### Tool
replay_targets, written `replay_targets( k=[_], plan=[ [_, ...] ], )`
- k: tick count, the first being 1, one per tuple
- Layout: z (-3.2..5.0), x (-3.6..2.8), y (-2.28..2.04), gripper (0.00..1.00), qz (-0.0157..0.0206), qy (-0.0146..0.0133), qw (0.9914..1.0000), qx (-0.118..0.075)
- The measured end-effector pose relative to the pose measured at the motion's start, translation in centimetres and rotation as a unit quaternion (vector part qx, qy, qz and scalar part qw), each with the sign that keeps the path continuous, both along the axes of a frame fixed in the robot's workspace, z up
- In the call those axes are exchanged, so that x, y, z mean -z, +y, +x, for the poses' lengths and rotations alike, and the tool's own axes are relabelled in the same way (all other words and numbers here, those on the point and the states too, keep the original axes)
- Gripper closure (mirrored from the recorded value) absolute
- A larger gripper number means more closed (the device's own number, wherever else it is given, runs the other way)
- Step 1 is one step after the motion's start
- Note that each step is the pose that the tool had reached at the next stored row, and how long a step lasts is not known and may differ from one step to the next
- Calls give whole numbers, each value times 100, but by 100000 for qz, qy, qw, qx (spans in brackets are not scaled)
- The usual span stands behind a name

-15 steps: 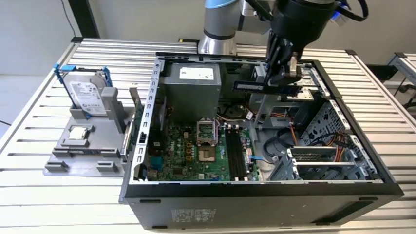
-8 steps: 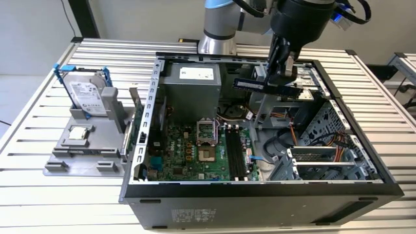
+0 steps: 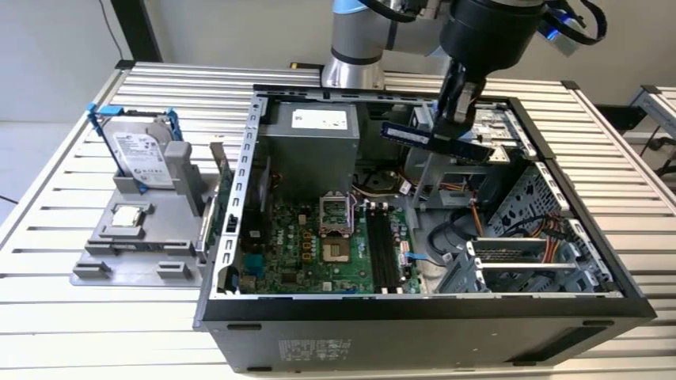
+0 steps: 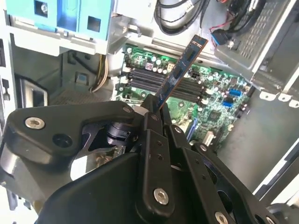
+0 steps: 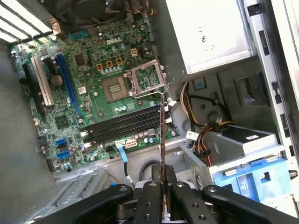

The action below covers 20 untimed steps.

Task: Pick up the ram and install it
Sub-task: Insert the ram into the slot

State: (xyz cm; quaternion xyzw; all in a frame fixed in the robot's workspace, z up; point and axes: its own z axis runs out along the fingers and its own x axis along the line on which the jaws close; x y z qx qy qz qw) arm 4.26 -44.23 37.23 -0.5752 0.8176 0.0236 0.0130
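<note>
Claw (image 3: 457,133) is clenched on the ram (image 3: 431,139), pinching its two flat faces. In the second wrist view the stick (image 4: 181,67) runs out from between the claw tips (image 4: 156,106).

Position: the ram is airborne above the open case (image 3: 252,150). It hangs over the far drive-bay corner, toward the exterior view's right. As far as I can see it touches nothing but the claw.

Key relation: the memory slots (image 3: 382,252) sit on the motherboard (image 3: 296,245), below the claw. They are offset toward the exterior view's left and toward the near side of the case, well apart from the ram.

Axis: in the exterior view the ram's long axis runs left to right, with the right end dipping slightly, while the slots run far to near. In the first wrist view the ram is edge-on, a thin line (image 5: 162,140) crossing the slots (image 5: 121,123) at a steep angle.

My read: the axes are crossed, not parallel. The slots look empty, so nothing is seated yet.

Not involved: the hard drive (image 3: 138,150) stands upright in its grey stand (image 3: 148,237) on the tabletop (image 3: 106,332), outside the case.
</note>
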Motion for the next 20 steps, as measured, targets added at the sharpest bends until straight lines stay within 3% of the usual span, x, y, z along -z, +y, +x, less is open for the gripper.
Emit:
replay_targets(
  k=[4, 9, 12, 14, 16, 20],
  plan=[
    [0, 0, 0, 100, 4, -2, 99945, 3318],
    [0, 0, 0, 100, -9, -20, 99734, 7295],
    [0, 13, 0, 100, 12, -382, 99648, 8378],
    [1, 14, 0, 100, 6, -394, 99504, 9944],
    [0, 15, 0, 100, 16, -397, 99305, 11761],
    [0, 15, 0, 100, -7, -395, 98822, 15301]
  ],
)
